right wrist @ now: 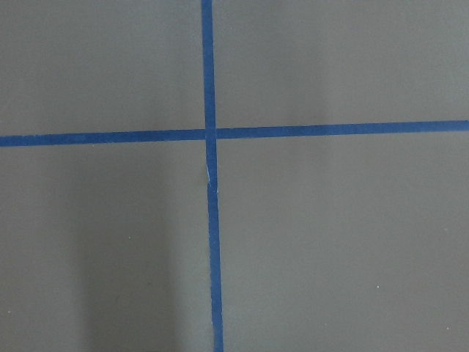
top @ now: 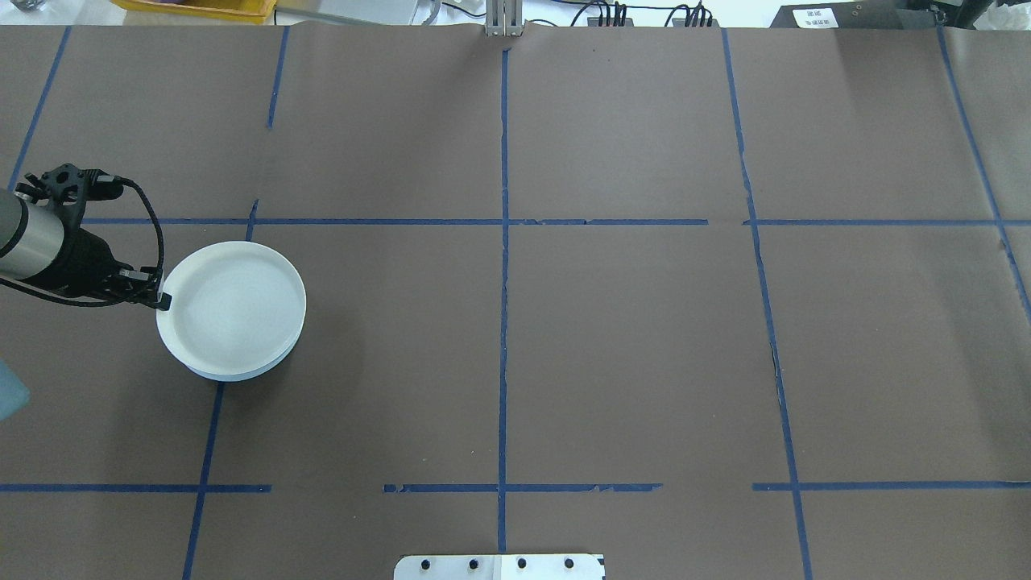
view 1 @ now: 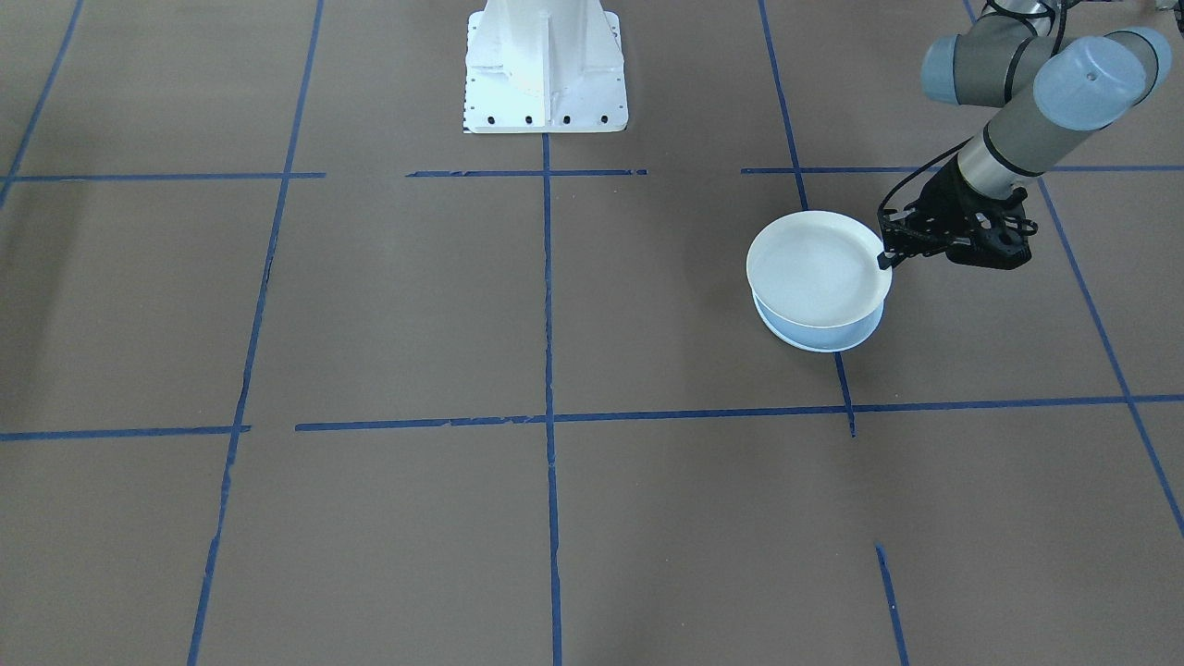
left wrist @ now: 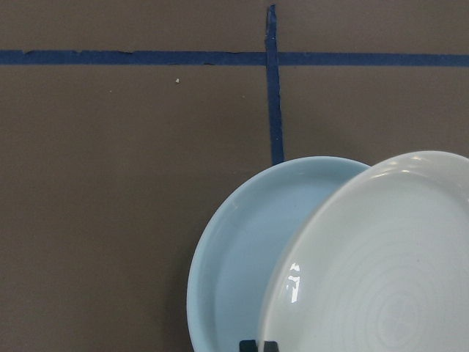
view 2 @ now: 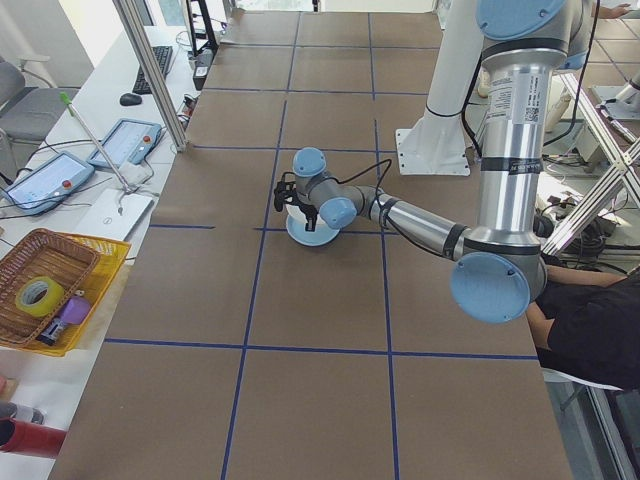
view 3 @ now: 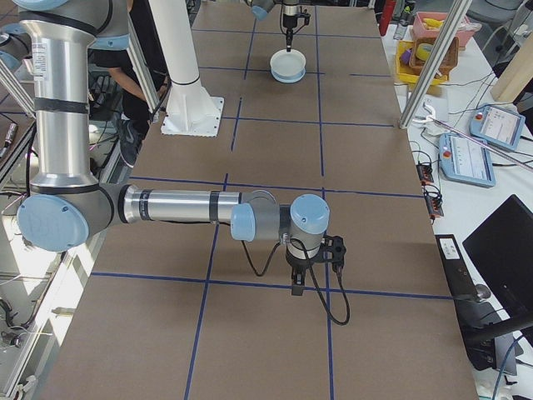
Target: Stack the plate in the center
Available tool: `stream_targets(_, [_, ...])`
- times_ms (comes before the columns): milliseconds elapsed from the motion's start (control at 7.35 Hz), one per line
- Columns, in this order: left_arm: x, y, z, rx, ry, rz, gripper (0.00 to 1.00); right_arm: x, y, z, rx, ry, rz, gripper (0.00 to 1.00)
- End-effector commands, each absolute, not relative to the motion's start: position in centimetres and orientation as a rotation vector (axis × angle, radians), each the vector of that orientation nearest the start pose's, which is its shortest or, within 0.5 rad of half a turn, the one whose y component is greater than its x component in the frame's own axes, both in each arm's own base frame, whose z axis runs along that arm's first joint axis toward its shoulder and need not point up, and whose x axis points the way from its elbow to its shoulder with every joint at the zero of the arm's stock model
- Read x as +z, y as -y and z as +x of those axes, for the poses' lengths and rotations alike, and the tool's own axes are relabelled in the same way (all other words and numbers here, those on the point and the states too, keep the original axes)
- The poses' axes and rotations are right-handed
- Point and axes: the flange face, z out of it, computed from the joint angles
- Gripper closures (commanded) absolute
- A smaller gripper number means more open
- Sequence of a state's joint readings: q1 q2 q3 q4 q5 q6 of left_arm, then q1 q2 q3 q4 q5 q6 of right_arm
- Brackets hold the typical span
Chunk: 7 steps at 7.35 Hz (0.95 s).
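Here the left gripper fingers pinch the ringed plate (tilted) over the blue-grey plate.

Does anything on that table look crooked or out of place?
Yes. The round white ringed plate held at its rim by the left tool sits off-centre and tilted over the pale blue plate beneath, leaving a blue crescent uncovered.

The round pale blue-grey plate lies mostly hidden under the ringed cream plate — only a crescent shows. The left tool is cut off at the wrist view's bottom edge — its grip on the cream plate's rim shows in the exterior views.
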<state>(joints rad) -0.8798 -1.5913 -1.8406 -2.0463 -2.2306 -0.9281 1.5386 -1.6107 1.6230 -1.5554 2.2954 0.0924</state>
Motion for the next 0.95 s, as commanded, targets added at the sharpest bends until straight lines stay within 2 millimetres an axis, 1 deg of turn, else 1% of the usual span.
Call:
stream_targets(0, [46.5,43.9,26.9,0.032,-0.960,0.052,1.00,65.4,47.9,5.2,0.049,0.726,-0.019,0.00])
stream_targets(136, [46.5,43.9,26.9,0.032,-0.960,0.052,1.00,65.4,47.9,5.2,0.049,0.726,-0.019,0.00])
stream_targets(272, [46.5,44.0,26.8,0.034,-0.959,0.056,0.30,65.4,47.9,5.2,0.047,0.726,-0.019,0.00])
stream_targets(408, [46.7,44.2,26.5,0.074,-0.954,0.079,0.00,65.4,47.9,5.2,0.049,0.726,-0.019,0.00])
stream_targets(680, [47.0,44.5,26.0,0.068,-0.951,0.085,0.00,65.4,47.9,5.2,0.049,0.724,-0.019,0.00])
stream_targets(816, [46.6,44.7,25.5,0.060,-0.955,0.095,0.00,65.4,47.9,5.3,0.049,0.724,-0.018,0.00])
